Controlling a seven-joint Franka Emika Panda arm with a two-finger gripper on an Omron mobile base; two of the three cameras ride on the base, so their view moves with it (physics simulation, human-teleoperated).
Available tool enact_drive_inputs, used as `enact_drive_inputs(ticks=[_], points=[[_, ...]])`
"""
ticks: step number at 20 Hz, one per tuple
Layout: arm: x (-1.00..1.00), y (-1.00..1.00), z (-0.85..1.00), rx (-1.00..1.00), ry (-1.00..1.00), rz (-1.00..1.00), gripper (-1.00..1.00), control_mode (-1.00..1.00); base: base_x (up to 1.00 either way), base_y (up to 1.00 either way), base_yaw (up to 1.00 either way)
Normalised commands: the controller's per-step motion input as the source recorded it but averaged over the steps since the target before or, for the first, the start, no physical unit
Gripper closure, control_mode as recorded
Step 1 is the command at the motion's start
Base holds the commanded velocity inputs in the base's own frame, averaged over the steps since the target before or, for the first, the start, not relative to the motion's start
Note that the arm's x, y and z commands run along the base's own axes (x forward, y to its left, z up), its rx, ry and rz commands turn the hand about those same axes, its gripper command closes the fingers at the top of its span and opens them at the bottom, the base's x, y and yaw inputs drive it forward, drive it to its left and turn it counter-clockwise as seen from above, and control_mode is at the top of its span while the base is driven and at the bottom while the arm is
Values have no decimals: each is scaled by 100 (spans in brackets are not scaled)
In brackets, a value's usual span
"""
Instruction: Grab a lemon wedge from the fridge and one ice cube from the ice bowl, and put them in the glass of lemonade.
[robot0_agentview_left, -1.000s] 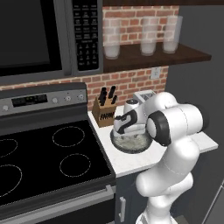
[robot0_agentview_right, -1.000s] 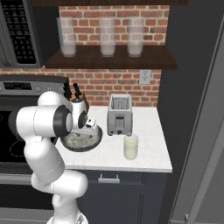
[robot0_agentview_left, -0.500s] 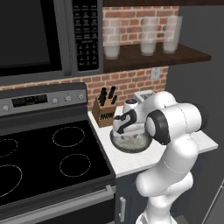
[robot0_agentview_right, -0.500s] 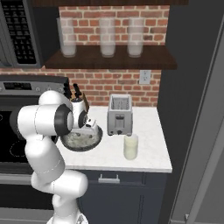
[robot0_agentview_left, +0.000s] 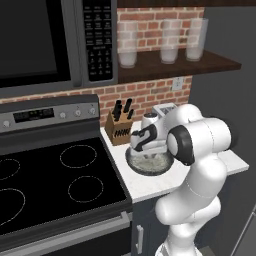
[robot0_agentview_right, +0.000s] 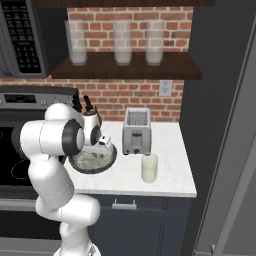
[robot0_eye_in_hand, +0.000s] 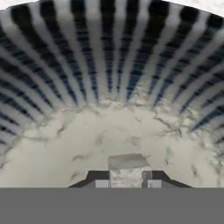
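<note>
Tool sits down inside the ice bowl, its tips clamped on a pale ice cube; the glass of lemonade stands apart on the surface, toward the fridge side.

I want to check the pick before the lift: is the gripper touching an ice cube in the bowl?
Touching. In the hand view, the gripper has its dark fingertips pressed against both sides of a pale ice cube inside the ice bowl.
</note>
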Motion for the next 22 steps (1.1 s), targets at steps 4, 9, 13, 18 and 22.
enact_drive_inputs(ticks=[4, 9, 13, 18, 22], points=[[-52, 0, -57, 0, 0, -3, 100, -100, 0, 0, 0], [-7, 0, -7, 0, -1, 0, 100, -100, 0, 0, 0], [-14, 0, 28, 0, -2, 0, 100, -100, 0, 0, 0], [-18, -4, 54, 0, 0, 0, 100, -100, 0, 0, 0], [-22, -22, 64, 0, -1, 0, 100, -100, 0, 0, 0]])
